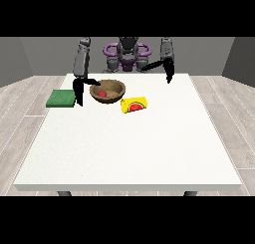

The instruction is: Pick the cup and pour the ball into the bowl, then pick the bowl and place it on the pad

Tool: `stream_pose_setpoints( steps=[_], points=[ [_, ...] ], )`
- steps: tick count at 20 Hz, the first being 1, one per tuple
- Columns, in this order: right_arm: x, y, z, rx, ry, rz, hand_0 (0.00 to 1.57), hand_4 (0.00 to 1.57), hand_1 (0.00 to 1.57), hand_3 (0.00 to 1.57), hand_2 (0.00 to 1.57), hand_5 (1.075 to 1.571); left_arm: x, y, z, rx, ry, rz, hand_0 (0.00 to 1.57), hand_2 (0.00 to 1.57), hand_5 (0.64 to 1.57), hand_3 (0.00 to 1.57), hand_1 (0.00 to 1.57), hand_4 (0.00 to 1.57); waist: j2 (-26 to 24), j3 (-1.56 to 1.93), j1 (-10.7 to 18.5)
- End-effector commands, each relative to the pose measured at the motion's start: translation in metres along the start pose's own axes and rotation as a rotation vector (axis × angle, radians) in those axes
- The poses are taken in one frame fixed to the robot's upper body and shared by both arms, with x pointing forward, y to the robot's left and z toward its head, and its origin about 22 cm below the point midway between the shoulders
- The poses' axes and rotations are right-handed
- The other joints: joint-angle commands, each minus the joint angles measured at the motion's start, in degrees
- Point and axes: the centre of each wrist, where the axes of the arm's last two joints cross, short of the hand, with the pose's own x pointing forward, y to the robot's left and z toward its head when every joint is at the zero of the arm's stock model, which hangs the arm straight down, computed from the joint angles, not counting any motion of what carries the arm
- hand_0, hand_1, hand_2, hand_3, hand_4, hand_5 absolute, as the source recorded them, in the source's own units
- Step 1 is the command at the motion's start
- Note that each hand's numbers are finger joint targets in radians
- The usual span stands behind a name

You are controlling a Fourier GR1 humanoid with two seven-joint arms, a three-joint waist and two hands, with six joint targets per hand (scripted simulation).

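White desk (129, 153) seen from across, with the robot (127, 54) small behind the far edge; task things gathered in the far half, toward the far left corner as the view shows it; near half bare

Brown bowl (107, 91) upright near the far edge, left of the middle; red ball (101, 94) lying inside it, low against the left inner wall

Yellow cup (135, 104) on its side just beside the bowl, toward the near right of it, apart from the rim or barely touching, cannot tell which; red and green picture on its face turned to the camera

Green pad (61, 98) flat at the left edge of the desk, partly overhanging or right at that edge, left of the bowl and clear of it

Hand at the view's left (78, 92) hanging down between pad and bowl; fingers pointing at the desk near the pad's right edge, with one dark part reaching sideways to the bowl's left rim, touching or almost touching it; whether clenched or released cannot tell

Hand at the view's right (169, 74) up near the far edge, right of the middle, well apart from bowl and cup; fingers pointing down, grasping nothing; straight or curled cannot tell
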Motion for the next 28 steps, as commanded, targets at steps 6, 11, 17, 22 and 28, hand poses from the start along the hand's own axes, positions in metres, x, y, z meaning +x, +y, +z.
stream_pose_setpoints(
  steps=[6,11,17,22,28],
  points=[
    [-0.023,0.015,0.008,-0.09,0.073,-0.077,0.0,0.24,0.0,0.0,0.0,1.532,0.016,-0.018,0.006,-0.058,0.002,0.007,0.0,0.0,1.561,0.0,0.0,0.0,-0.7,1.12,3.9],
    [-0.017,0.056,-0.008,-0.04,0.11,-0.082,0.0,0.36,0.0,0.0,0.0,1.546,-0.008,-0.014,0.019,-0.038,0.082,0.021,0.0,0.0,1.564,0.0,0.0,0.0,-4.6,1.08,1.0],
    [-0.032,0.077,-0.001,-0.068,0.157,-0.086,0.0,0.35,0.0,0.0,0.0,1.546,-0.01,0.024,0.011,-0.057,0.059,0.026,0.0,0.0,1.565,0.0,0.0,0.0,-3.9,1.1,1.4],
    [-0.037,0.031,0.015,-0.161,0.301,0.133,1.57,1.04,1.57,1.57,1.57,1.553,0.0,0.021,0.004,-0.038,-0.003,0.014,0.0,0.0,1.568,0.0,0.0,0.0,-0.3,1.07,3.5],
    [-0.016,0.047,-0.01,-0.185,0.351,0.189,1.57,1.02,1.57,1.57,1.57,1.554,-0.025,0.044,0.016,-0.003,0.099,0.041,0.0,0.0,1.57,0.0,0.0,0.0,-5.5,1.04,1.2]
  ],
)
